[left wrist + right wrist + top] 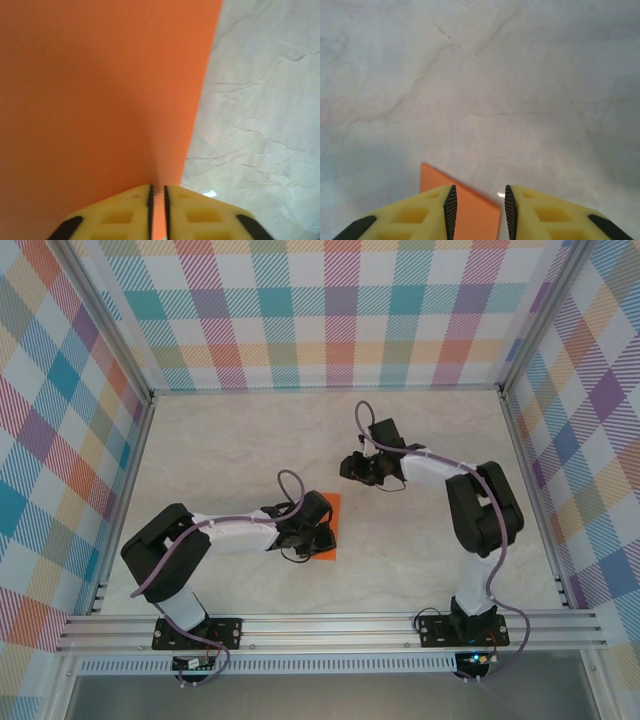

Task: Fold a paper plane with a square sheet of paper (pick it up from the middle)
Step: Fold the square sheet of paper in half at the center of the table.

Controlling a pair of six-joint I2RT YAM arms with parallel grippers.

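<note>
The square sheet of paper [333, 506] is bright orange and lies on the marbled table near the middle. My left gripper [318, 536] sits on top of it and hides most of it. In the left wrist view the sheet [100, 100] spreads out ahead, and my left gripper [157, 200] has its jaws a narrow slit apart with orange showing through. My right gripper [354, 468] hangs above the table just beyond the sheet's far right corner. Its jaws [477, 205] stand open with nothing between them, and a corner of the sheet [470, 217] shows beneath. The paper plane is out of view.
Bare marbled table [230, 440] surrounds the sheet. Plaid walls [330, 310] on metal frame posts close in the back and both sides. A metal rail [330, 625] runs along the near edge at the arm bases.
</note>
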